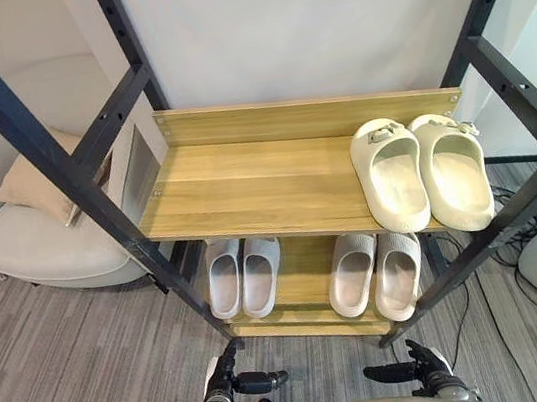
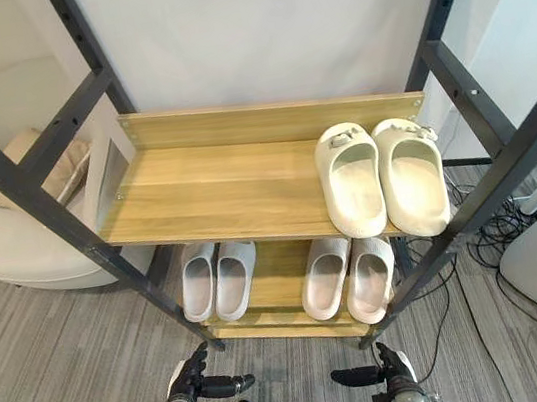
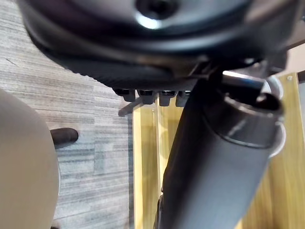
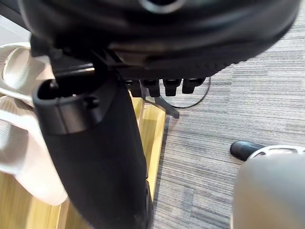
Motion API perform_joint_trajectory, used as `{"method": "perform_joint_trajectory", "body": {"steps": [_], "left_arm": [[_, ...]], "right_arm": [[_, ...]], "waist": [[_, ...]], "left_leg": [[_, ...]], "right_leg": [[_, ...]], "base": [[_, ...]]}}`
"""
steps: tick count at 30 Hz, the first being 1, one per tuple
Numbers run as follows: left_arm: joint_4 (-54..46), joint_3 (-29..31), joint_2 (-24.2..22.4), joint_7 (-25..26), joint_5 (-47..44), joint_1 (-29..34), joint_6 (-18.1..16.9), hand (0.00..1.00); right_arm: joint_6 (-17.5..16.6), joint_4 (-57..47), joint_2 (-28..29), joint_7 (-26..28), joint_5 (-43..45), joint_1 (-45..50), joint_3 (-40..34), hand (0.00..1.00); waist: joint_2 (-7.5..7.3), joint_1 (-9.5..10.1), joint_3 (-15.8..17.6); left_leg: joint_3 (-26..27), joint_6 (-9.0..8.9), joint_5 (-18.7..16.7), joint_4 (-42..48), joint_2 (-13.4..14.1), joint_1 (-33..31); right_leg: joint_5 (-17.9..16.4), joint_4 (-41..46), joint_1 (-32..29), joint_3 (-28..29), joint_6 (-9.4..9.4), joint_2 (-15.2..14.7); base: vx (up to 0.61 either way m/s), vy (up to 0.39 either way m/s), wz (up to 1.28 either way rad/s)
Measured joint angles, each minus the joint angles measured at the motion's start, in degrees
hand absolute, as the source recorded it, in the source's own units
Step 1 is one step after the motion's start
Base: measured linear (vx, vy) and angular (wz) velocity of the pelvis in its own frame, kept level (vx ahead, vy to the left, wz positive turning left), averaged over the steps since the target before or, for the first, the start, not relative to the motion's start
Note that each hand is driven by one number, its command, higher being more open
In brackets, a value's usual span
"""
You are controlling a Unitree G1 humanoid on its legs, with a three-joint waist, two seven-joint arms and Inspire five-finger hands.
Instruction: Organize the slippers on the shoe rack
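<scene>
1 pale armchair (image 1: 43, 250) (tan cushion (image 1: 33, 181) in it) stands on grey carpet (image 1: 70, 362).

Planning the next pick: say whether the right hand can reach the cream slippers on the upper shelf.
Probably yes: the right hand hangs low, empty, and the cream slippers sit at the upper shelf's open front.

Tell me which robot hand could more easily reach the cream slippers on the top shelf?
Probably the right robot hand. The cream slippers sit at the right end of the top shelf, above that hand's side; the left robot hand is low on the other side. Both look open and empty.
</scene>
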Motion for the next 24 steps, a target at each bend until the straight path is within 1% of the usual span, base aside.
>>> {"method": "perform_joint_trajectory", "body": {"steps": [2,3,4,5,6,7,8,9,10,11,12,13,14,15,16,17,18,19,21,22,23,24], "left_arm": [[1.2,1.9,-0.6,1.4,-0.1,-0.7,0.0,1.0],[2.2,2.7,-0.8,2.4,-0.1,-1.7,0.0,1.0],[2.2,2.7,-0.8,2.4,-0.1,-1.7,0.0,1.0],[2.8,2.8,-0.5,2.8,-0.1,-2.5,0.0,1.0],[3.6,2.7,-0.4,2.8,-0.1,-3.5,0.0,1.0],[3.7,2.7,-0.2,2.8,-0.1,-3.8,0.1,1.0],[3.6,2.8,-0.1,2.8,0.0,-4.0,0.0,1.0],[3.6,3.1,-0.1,2.8,0.0,-4.1,0.0,1.0],[3.6,4.4,-0.1,2.8,0.0,-4.2,0.0,1.0],[3.6,4.6,-0.2,3.0,0.0,-4.1,0.0,1.0],[3.4,4.9,-0.1,3.3,0.0,-3.9,0.0,1.0],[3.1,5.1,-0.1,3.6,-0.1,-4.1,0.0,1.0],[2.9,4.9,-0.4,3.7,0.0,-4.4,-0.1,1.0],[2.7,4.9,-1.1,3.7,0.0,-4.6,-0.1,1.0],[2.5,4.7,-1.9,3.6,0.0,-4.7,-0.1,1.0],[2.6,4.6,-2.0,3.7,0.0,-5.1,-0.1,1.0],[3.9,4.0,-2.5,4.0,0.0,-6.5,0.0,1.0],[4.2,3.1,-2.7,4.0,0.1,-6.9,0.0,1.0],[4.0,2.3,-3.0,4.3,0.1,-6.9,-0.2,1.0],[4.1,1.8,-2.5,4.8,0.1,-6.8,-0.7,1.0],[4.3,1.7,-2.3,4.6,0.2,-7.1,-0.7,1.0],[4.2,1.7,-1.9,4.4,0.5,-7.7,-0.7,1.0]], "right_arm": [[0.0,0.1,0.6,-0.2,0.0,-1.2,0.1,1.0],[0.0,0.1,2.0,-0.2,0.0,-2.6,0.2,1.0],[0.0,0.1,2.0,-0.2,0.0,-2.7,0.2,1.0],[0.0,0.0,2.9,0.0,-0.1,-3.8,0.4,1.0],[-0.1,-0.4,3.3,-0.1,0.0,-4.1,0.7,1.0],[-0.1,-0.8,3.4,-0.1,-0.1,-4.1,0.7,1.0],[-0.2,-1.4,3.7,-0.2,0.0,-4.0,0.9,1.0],[-0.2,-1.4,3.7,-0.2,0.0,-3.9,1.0,1.0],[-0.1,-1.7,3.9,-0.1,0.0,-3.9,1.4,1.0],[-0.2,-1.6,3.9,-0.1,0.0,-3.8,1.8,1.0],[-0.3,-1.7,4.2,-0.1,0.0,-3.8,2.3,1.0],[-0.6,-1.8,4.4,-0.1,0.0,-4.0,2.7,1.0],[-0.8,-2.1,4.5,-0.1,0.0,-4.5,2.9,1.0],[-1.1,-2.2,4.3,-0.1,0.0,-5.5,3.0,1.0],[-1.2,-2.2,4.4,-0.2,0.0,-6.5,3.3,1.0],[-1.4,-2.2,4.4,-0.4,0.0,-7.4,4.1,1.0],[-1.6,-2.2,3.9,-0.7,0.0,-8.0,4.3,1.0],[-1.6,-2.1,3.8,-1.2,0.1,-7.3,4.1,1.0],[-1.6,-2.1,3.9,-1.3,0.0,-6.2,4.1,1.0],[-1.6,-2.0,4.4,-1.4,0.0,-5.8,4.0,1.0],[-1.7,-2.0,4.6,-1.5,0.0,-5.8,3.3,1.0],[-1.6,-1.9,4.7,-1.8,0.0,-5.8,1.6,1.0]], "waist": [[0.29,0.25,0.7],[0.27,0.35,1.9],[0.29,0.36,2.0],[0.08,0.23,2.9],[-0.31,0.17,3.5],[-0.54,0.18,3.6],[-0.89,0.23,3.7],[-1.15,0.24,3.7],[-1.66,0.16,4.1],[-1.88,0.33,4.1],[-2.02,0.83,4.0],[-2.33,1.64,3.8],[-2.3,2.18,3.9],[-0.95,3.07,3.8],[-0.08,3.7,3.4],[0.38,3.76,3.5],[2.54,3.08,5.0],[3.69,3.11,5.9],[4.01,3.33,6.0],[3.86,3.22,6.1],[3.84,2.92,6.4],[3.04,2.83,6.9]], "left_leg": [[1.0,0.04,0.0,0.0,0.3,-0.3],[2.3,0.27,-0.1,0.1,0.6,-0.8],[2.4,0.28,-0.1,0.2,0.6,-0.8],[3.0,0.42,-0.2,0.3,0.6,-1.4],[3.5,1.14,0.3,0.5,0.5,-2.4],[3.6,1.4,0.2,1.2,0.5,-3.2],[3.6,2.16,-0.3,2.8,0.5,-4.4],[3.6,2.55,-0.5,3.5,0.5,-5.2],[2.9,2.85,-0.6,4.8,-0.5,-5.9],[2.2,2.95,-0.6,5.2,-0.8,-5.9],[1.1,2.95,-0.5,6.4,-1.2,-6.2],[0.7,2.84,-0.5,8.0,-1.7,-7.7],[0.5,2.68,-0.4,9.3,-1.7,-9.1],[0.4,2.24,0.0,10.1,-1.2,-11.1],[0.2,1.95,1.0,10.6,-0.9,-14.1],[-0.6,1.75,1.9,10.8,-0.7,-15.9],[-3.1,1.2,3.3,11.0,0.2,-16.9],[-5.6,0.64,4.8,10.4,1.0,-16.9],[-6.8,0.05,6.8,9.0,1.6,-16.8],[-6.5,-2.21,10.9,4.2,1.7,-16.3],[-4.0,-2.98,8.8,6.2,1.9,-17.0],[0.3,0.93,4.2,13.0,1.2,-18.4]], "right_leg": [[0.0,1.1,-1.6,1.4,-0.01,0.1],[-0.2,3.6,-4.0,2.8,-0.13,0.0],[-0.3,3.7,-4.1,2.8,-0.12,0.0],[-1.3,7.3,-6.7,3.7,0.11,-0.4],[-1.8,12.3,-10.2,4.1,0.33,-1.0],[-1.7,14.3,-11.6,4.2,0.41,-1.3],[-2.0,14.4,-11.8,4.2,1.5,-1.6],[-3.1,15.3,-11.9,4.2,1.93,-2.1],[-7.8,28.2,-14.2,4.1,2.9,-3.6],[-8.9,33.2,-14.1,4.4,3.23,-3.9],[-9.3,37.4,-12.8,4.6,3.51,-3.7],[-10.1,35.6,-11.8,5.4,3.38,-3.6],[-11.0,33.0,-11.5,6.1,2.89,-2.9],[-11.6,28.9,-11.0,7.0,1.79,-1.5],[-12.5,24.0,-10.7,7.1,0.05,-0.3],[-13.3,20.6,-10.2,6.7,-1.36,0.3],[-11.9,17.6,-8.6,4.6,-2.49,2.0],[-10.8,15.7,-6.9,2.2,-3.36,3.5],[-10.5,15.7,-6.7,0.5,-3.74,4.6],[-10.1,16.0,-7.7,-2.4,-5.26,4.4],[-9.9,16.2,-8.2,-3.9,-5.63,4.2],[-9.6,17.1,-9.6,-5.6,-5.82,2.4]], "base": [[-0.08,0.04,-0.38],[-0.07,0.038,-0.33],[-0.06,0.031,-0.41],[-0.08,0.039,-0.23],[-0.08,0.043,-0.22],[-0.12,0.049,-0.04],[-0.06,0.026,0.08],[-0.08,-0.016,0.26],[-0.03,-0.045,0.36],[-0.03,-0.122,0.52],[-0.05,-0.151,0.43],[-0.08,-0.157,0.32],[-0.12,-0.102,0.09],[-0.15,-0.087,0.02],[-0.2,-0.129,0.05],[-0.27,-0.165,0.44],[-0.31,-0.147,0.79],[-0.28,-0.108,0.91],[-0.26,-0.081,0.66],[-0.23,-0.057,0.71],[-0.29,-0.036,0.93],[-0.17,-0.013,0.94]]}}
